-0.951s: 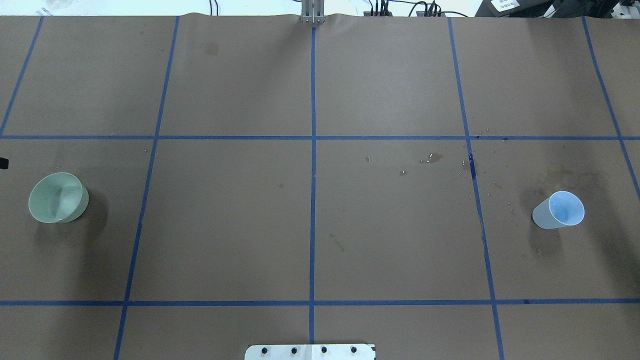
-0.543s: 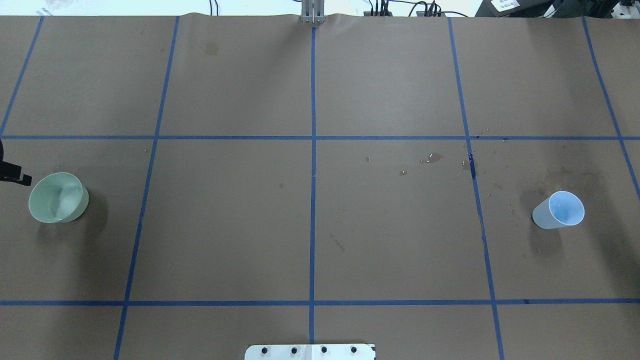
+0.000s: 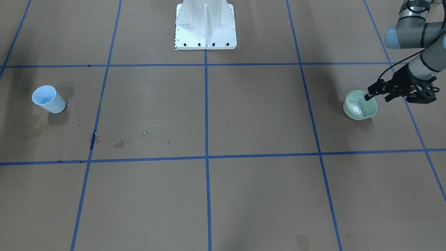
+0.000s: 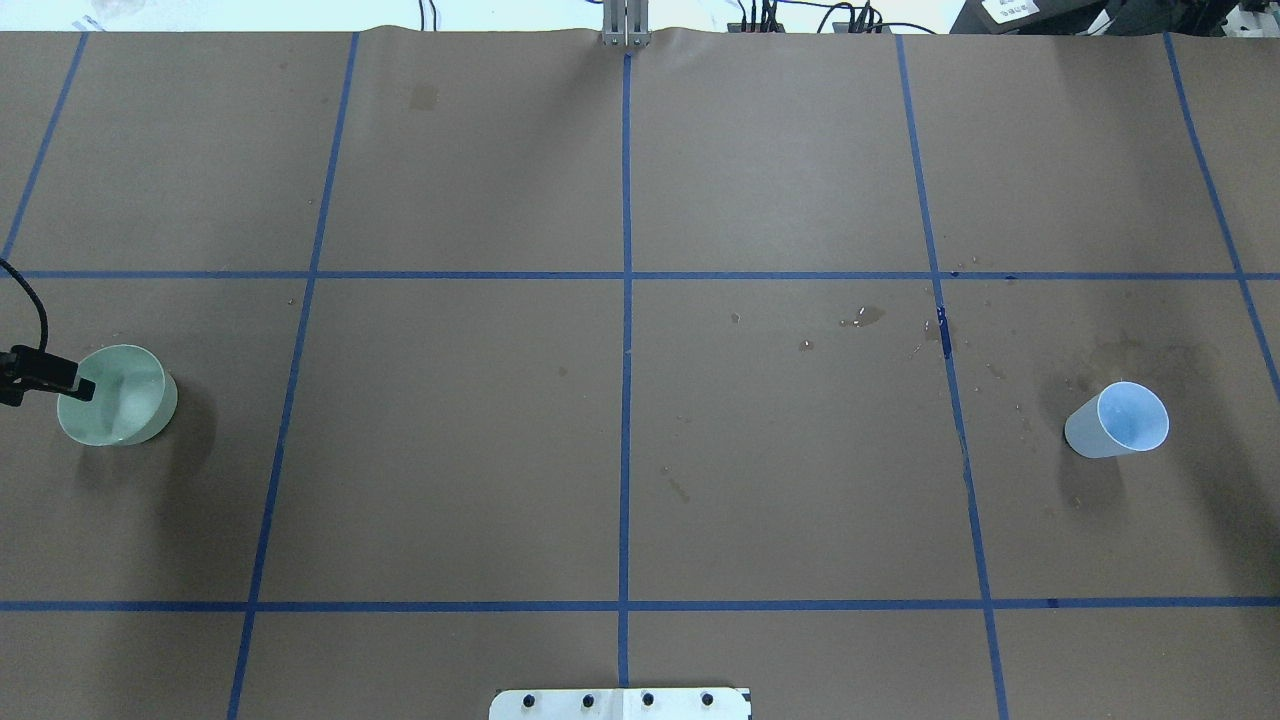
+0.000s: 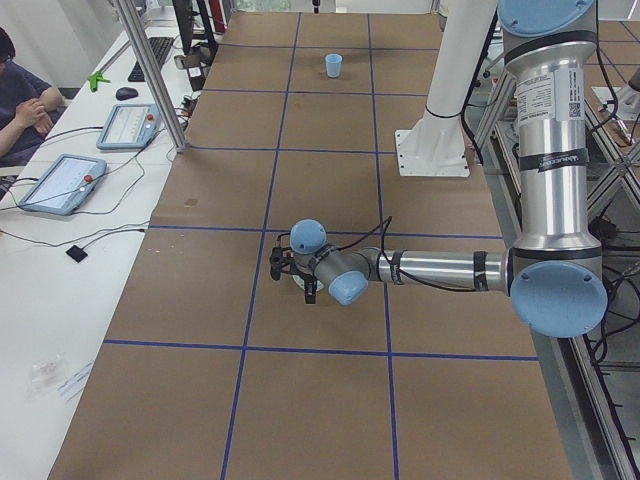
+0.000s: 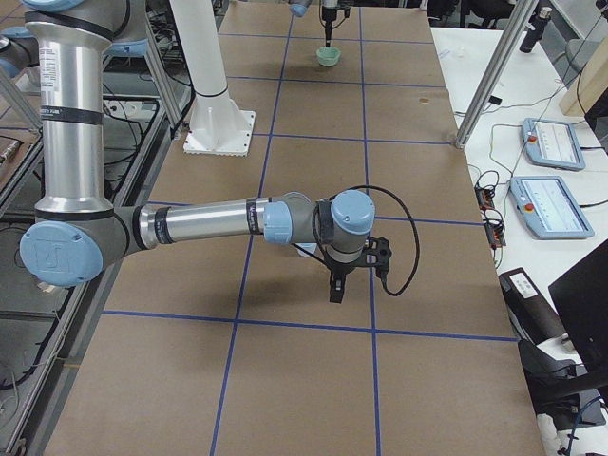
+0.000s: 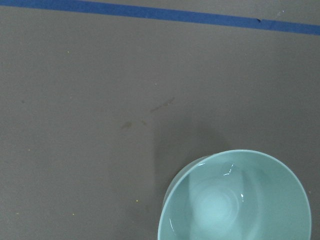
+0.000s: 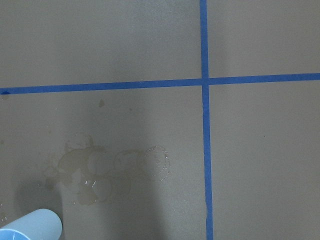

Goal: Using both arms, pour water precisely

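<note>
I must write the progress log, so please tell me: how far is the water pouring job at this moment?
Done: nothing looks poured yet; the water lies in the green bowl. In hand: the left pincer seems open above the bowl's rim, not yet closed. Left: grasp, lift, bring it together with the blue cup, which stands free near the right arm, then pour.

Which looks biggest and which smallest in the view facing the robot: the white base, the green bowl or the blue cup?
1. The white base, clearly the largest.
2. The green bowl and the blue cup look about alike in that view, so I would not rank one over the other.
</note>
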### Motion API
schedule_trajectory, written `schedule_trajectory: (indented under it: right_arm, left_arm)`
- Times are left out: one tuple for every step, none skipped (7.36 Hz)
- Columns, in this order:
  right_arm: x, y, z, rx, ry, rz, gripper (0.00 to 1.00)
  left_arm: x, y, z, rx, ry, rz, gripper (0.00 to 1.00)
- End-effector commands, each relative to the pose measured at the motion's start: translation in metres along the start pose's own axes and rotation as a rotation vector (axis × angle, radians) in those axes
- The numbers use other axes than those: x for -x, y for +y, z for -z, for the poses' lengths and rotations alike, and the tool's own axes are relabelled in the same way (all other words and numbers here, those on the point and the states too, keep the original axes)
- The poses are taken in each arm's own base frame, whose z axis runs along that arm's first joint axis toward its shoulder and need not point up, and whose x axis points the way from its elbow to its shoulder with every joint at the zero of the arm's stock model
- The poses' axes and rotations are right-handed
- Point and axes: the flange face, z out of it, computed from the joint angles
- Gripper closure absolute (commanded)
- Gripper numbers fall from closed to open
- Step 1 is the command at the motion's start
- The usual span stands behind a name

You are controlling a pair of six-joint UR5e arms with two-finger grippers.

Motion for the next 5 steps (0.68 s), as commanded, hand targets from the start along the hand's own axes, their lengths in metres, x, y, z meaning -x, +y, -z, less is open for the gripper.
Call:
schedule_trajectory:
  right_arm:
    - [-0.0012, 0.0006, -0.0009, 0.002, 0.002, -0.003, 0.0]
    - [-0.0013, 0.0007, -0.001, 0.003, 0.002, -0.004, 0.0]
    - [-0.0024, 0.0013, -0.002, 0.005, 0.002, -0.007, 0.0]
    - [-0.0024, 0.0013, -0.002, 0.005, 0.002, -0.006, 0.0]
    - [-0.0031, 0.0014, -0.0026, 0.007, 0.002, -0.008, 0.0]
  left_arm:
    - [0.0021, 0.003, -0.0082, 0.017, -0.007, 0.003, 0.29]
    - [0.0028, 0.003, -0.0086, 0.018, -0.008, 0.002, 0.29]
    - [0.0046, 0.0033, -0.0136, 0.027, -0.013, 0.005, 0.29]
    - [0.0041, 0.0023, -0.0142, 0.027, -0.012, 0.006, 0.34]
    - [0.0042, 0.0023, -0.0143, 0.028, -0.012, 0.01, 0.6]
